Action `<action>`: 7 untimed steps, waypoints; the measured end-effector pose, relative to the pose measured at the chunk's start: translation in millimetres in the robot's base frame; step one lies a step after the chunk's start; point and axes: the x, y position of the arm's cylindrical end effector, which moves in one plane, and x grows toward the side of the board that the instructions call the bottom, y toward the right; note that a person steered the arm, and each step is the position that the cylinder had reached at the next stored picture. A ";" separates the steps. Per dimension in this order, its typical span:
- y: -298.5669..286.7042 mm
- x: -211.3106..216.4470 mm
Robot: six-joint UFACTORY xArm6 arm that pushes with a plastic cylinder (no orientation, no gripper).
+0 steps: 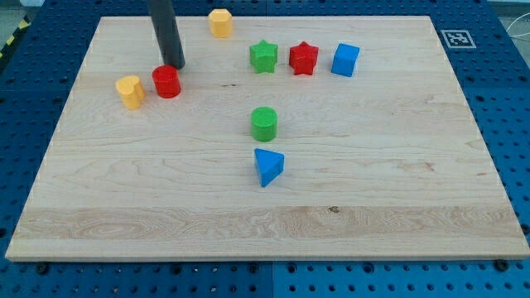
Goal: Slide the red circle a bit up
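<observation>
Your end effector is a plain rod with no jaws to open or close, and my tip (176, 65) sits just beyond the red circle (166, 81), on its far right edge, touching or nearly so. That puts you on the wrong side: to push it up, toward the far edge, you would need to come round to its near side. A yellow block (130, 91) lies just left of it on the surface (397, 207); another yellow block (220, 22) stands far right, off the straight path.

One camera is looking down at a slant from the near edge, taking in the whole wooden board (414, 190) from fairly close
</observation>
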 end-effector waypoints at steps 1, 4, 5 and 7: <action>0.0 33.5; 39.9 69.4; 39.6 108.8; -2.1 118.3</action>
